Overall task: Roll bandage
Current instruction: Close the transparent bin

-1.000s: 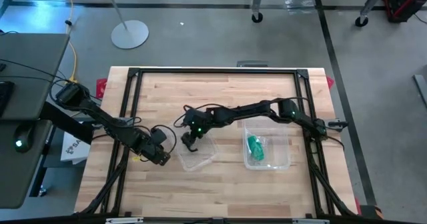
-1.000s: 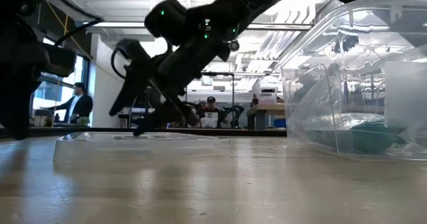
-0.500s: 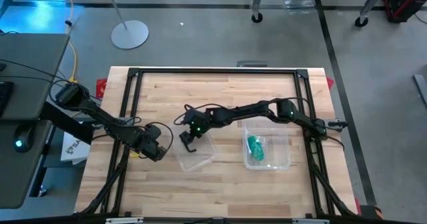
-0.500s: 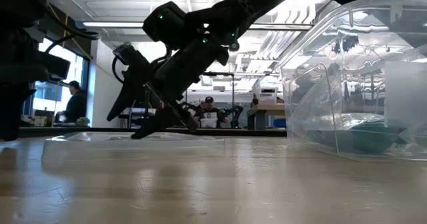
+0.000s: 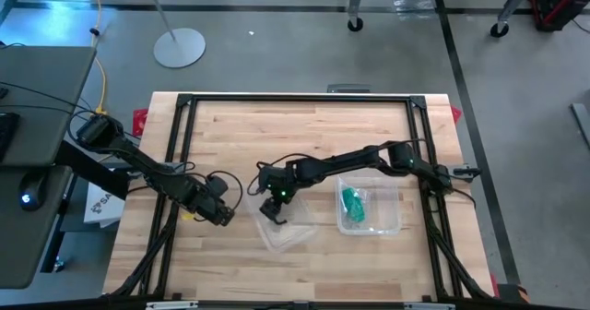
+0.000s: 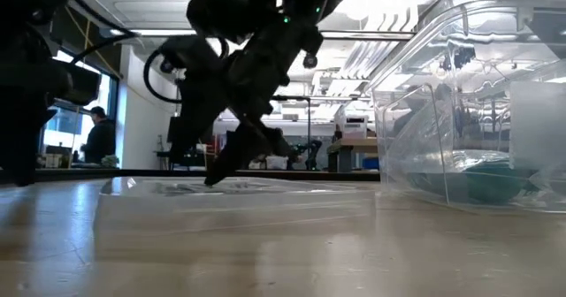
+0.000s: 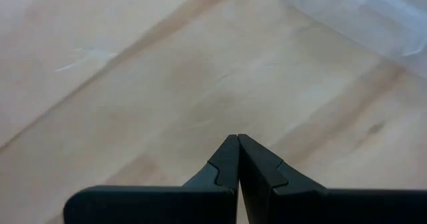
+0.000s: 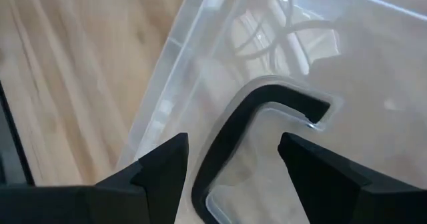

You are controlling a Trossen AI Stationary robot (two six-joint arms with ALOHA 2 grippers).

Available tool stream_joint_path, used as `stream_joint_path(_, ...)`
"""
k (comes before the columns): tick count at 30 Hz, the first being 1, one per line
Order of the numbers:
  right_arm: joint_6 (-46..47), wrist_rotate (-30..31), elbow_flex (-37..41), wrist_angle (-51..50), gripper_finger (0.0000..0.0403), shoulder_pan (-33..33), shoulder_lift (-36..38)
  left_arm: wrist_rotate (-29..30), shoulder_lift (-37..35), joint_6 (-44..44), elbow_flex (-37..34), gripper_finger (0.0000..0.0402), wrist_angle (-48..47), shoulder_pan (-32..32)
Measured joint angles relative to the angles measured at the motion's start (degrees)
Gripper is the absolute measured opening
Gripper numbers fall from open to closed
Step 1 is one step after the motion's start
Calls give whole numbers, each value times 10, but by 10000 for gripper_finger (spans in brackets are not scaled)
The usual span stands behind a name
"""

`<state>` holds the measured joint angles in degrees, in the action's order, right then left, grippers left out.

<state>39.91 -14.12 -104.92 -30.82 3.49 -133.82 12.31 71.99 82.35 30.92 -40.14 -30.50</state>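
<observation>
- The left gripper (image 5: pixel 221 214) sits low over the wood table (image 5: pixel 313 125), left of centre, its fingers (image 7: pixel 227 159) pressed together on nothing; in the left wrist view only bare wood lies beneath them.
- Just right of it a clear lid (image 5: pixel 288 232) with a black handle (image 8: pixel 240 127) lies flat on the table. An edge of the lid (image 7: pixel 353 14) shows beyond the left gripper's tips, apart from them.
- The right gripper (image 5: pixel 274 210) reaches across from the right side and hangs over the lid's near-left edge. Its fingers (image 8: pixel 160 167) are spread wide, one on each side of the handle, and I cannot tell whether they touch it.
- In the low view the right gripper (image 6: pixel 232 160) points steeply down at the lid (image 6: pixel 230 187), its tips at or just above the surface.
- Further right stands a clear box (image 5: pixel 395 220), open on top, well apart from the lid.
- The bandage (image 5: pixel 353 206), a small green bundle, lies inside the box toward its left side; in the low view it shows dimly as a teal mass (image 6: pixel 495 178) through the box wall (image 6: pixel 416 111).
- A person (image 6: pixel 99 140) stands in the room behind the table.
</observation>
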Motion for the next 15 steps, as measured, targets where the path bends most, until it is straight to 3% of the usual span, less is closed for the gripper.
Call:
stream_joint_path(8,56,-30,1,-18,240,10,35,4,-1,19,8,0,139,-1)
stream_joint_path(11,57,-66,0,-16,240,14,35,40,4,9,8,0,210,-1)
stream_joint_path(15,65,-69,0,-13,240,27,10,87,37,-24,8,0,220,4)
